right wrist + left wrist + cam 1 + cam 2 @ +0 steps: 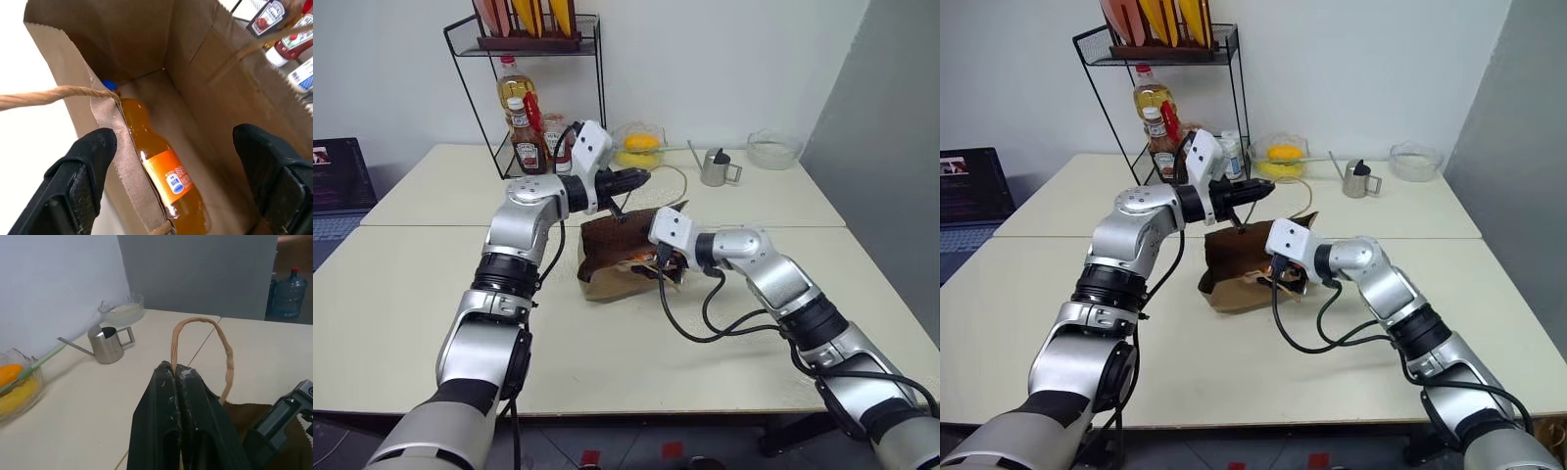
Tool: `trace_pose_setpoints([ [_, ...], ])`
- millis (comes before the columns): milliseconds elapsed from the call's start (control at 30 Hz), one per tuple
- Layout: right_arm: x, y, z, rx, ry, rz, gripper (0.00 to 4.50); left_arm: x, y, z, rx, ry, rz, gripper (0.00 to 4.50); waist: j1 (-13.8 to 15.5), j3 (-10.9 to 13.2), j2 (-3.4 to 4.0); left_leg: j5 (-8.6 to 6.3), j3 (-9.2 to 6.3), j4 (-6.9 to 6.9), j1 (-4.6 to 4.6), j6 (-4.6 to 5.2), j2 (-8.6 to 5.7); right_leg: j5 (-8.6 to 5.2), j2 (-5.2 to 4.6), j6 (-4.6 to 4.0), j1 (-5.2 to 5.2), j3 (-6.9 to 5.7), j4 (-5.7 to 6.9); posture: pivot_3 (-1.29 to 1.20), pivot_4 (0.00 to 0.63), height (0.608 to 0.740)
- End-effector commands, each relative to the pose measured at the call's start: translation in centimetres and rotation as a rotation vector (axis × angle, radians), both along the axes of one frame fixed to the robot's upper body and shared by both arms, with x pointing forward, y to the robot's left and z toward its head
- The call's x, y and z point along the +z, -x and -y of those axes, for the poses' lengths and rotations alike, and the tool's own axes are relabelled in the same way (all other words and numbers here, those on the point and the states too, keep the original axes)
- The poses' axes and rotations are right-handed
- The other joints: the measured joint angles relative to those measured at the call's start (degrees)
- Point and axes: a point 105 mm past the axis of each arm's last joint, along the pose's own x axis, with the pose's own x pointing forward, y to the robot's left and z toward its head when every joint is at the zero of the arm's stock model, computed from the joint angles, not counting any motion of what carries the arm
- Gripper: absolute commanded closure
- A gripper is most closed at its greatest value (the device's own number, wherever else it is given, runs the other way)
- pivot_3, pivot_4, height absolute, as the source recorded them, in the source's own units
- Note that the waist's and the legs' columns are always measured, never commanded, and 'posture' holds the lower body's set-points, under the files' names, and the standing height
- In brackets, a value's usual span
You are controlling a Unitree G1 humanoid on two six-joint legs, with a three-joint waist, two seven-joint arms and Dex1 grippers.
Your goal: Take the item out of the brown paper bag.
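Head views: the brown paper bag point(612, 262) sits at the table's point(411, 294) centre, mouth open. The left gripper point(641, 177) hovers at the bag's 12 o'clock, pinched shut on a beige loop handle point(225, 352). The right gripper point(668, 266) is at the bag's mouth, at its 3 o'clock side.

Left wrist view: both fingers point(164, 421) press together with the handle arching past them; a steel watering can point(108, 344) stands beyond.

Right wrist view: the right gripper's fingers point(90, 161) are spread wide, gripping nothing, straddling the bag's open mouth. The item point(161, 181) lies on its side inside the bag, blue cap toward the bag's far end.
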Motion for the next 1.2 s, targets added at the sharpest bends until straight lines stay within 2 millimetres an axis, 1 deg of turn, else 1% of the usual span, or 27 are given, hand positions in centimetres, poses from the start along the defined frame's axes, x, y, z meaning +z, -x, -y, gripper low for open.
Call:
trace_pose_setpoints([
  [33, 1.4, 0.8, -0.7, 0.067, -0.024, -0.033, 0.35, 2.2, 0.7, -0.2, -0.007, 0.026, 0.074, 4.50, 0.01, 0.00, 0.00, 0.00, -0.01, 0.00, 0.00, 0.00, 0.00, 0.00, 0.00, 0.00, 0.00, -0.01, 0.00, 0.00, 0.150, 0.740],
  [100, 2.3, 1.8, -0.3, 0.113, -0.045, -0.095, 0.35, 2.3, 0.8, -0.2, -0.007, 0.026, 0.077, 4.50, 0.02, 0.01, 0.01, 0.00, -0.01, 0.00, -0.01, 0.00, 0.00, 0.00, 0.00, 0.00, 0.00, -0.01, 0.00, 0.00, 0.150, 0.740],
  [200, 3.3, 3.2, 1.1, 0.176, -0.031, -0.165, 0.35, 2.3, 0.8, -0.4, -0.005, 0.025, 0.079, 4.50, 0.16, 0.02, 0.03, 0.00, -0.04, 0.01, -0.04, 0.00, -0.05, 0.00, -0.06, -0.01, 0.00, -0.04, 0.00, 0.00, 0.150, 0.740],
  [267, 4.0, 3.5, 1.9, 0.184, -0.031, -0.187, 0.35, 2.3, 0.8, -0.4, -0.005, 0.024, 0.080, 4.50, 0.14, 0.02, 0.03, 0.00, -0.06, 0.02, -0.06, 0.01, -0.08, 0.00, -0.09, 0.00, 0.00, -0.08, -0.01, 0.00, 0.150, 0.740],
  [367, 4.8, 3.0, 2.5, 0.154, -0.049, -0.184, 0.35, 2.3, 0.9, -0.3, -0.006, 0.024, 0.080, 4.50, 0.03, 0.02, 0.04, -0.01, -0.05, 0.01, -0.03, 0.01, -0.08, 0.00, -0.09, 0.00, 0.01, -0.08, 0.00, 0.00, 0.150, 0.740],
  [433, 5.5, 1.7, 2.6, 0.095, -0.087, -0.157, 0.35, 2.3, 0.9, -0.2, -0.010, 0.023, 0.080, 4.50, -0.05, 0.02, 0.04, -0.01, -0.06, 0.01, -0.02, 0.01, -0.07, 0.00, -0.08, 0.00, 0.00, -0.08, 0.02, 0.00, 0.150, 0.740],
  [500, 5.9, 0.8, 2.3, 0.059, -0.116, -0.140, 0.35, 2.4, 0.9, -0.1, -0.014, 0.023, 0.081, 4.50, -0.19, 0.03, 0.05, -0.01, -0.04, 0.01, -0.01, 0.01, -0.06, 0.00, -0.08, 0.00, 0.00, -0.07, 0.03, 0.00, 0.150, 0.740],
  [600, 6.0, 0.2, 1.3, 0.053, -0.123, -0.127, 0.35, 2.6, 0.8, 0.1, -0.019, 0.024, 0.085, 4.50, -0.38, 0.03, 0.05, 0.00, -0.04, 0.01, -0.02, 0.01, -0.06, 0.00, -0.08, 0.00, -0.02, -0.07, 0.04, 0.00, 0.150, 0.740],
  [767, 4.5, -0.3, -0.4, 0.066, -0.075, -0.124, 0.35, 2.7, 0.7, 0.3, -0.024, 0.026, 0.088, 4.50, -0.42, 0.03, 0.05, 0.00, -0.04, 0.01, -0.05, 0.00, -0.09, 0.00, -0.11, -0.01, -0.03, -0.07, 0.03, 0.00, 0.150, 0.740],
  [867, 3.6, -0.5, -1.1, 0.071, -0.040, -0.116, 0.35, 2.7, 0.7, 0.4, -0.028, 0.027, 0.089, 4.50, -0.43, 0.03, 0.06, 0.00, -0.04, 0.01, -0.05, 0.00, -0.10, 0.01, -0.12, -0.01, -0.03, -0.07, 0.04, 0.00, 0.150, 0.740],
  [1033, 0.4, -0.4, -1.4, 0.119, 0.189, 0.023, 0.35, 2.7, 0.8, 0.4, -0.028, 0.032, 0.090, 4.50, -0.45, 0.04, 0.06, 0.00, -0.04, 0.01, -0.05, 0.00, -0.10, 0.00, -0.12, 0.00, -0.04, -0.08, 0.04, 0.00, 0.150, 0.740],
  [1100, -0.9, -0.3, -1.3, 0.154, 0.300, 0.092, 0.35, 2.6, 0.8, 0.4, -0.027, 0.033, 0.090, 4.50, -0.45, 0.03, 0.06, 0.00, -0.04, 0.01, -0.05, 0.00, -0.10, 0.00, -0.12, 0.00, -0.04, -0.08, 0.04, 0.00, 0.150, 0.740],
  [1200, -2.4, -0.4, -0.8, 0.192, 0.435, 0.175, 0.35, 2.5, 0.8, 0.3, -0.026, 0.034, 0.089, 4.50, -0.45, 0.03, 0.06, 0.00, -0.04, 0.02, -0.04, -0.01, -0.10, 0.00, -0.12, 0.00, -0.03, -0.08, 0.04, 0.00, 0.150, 0.740],
])
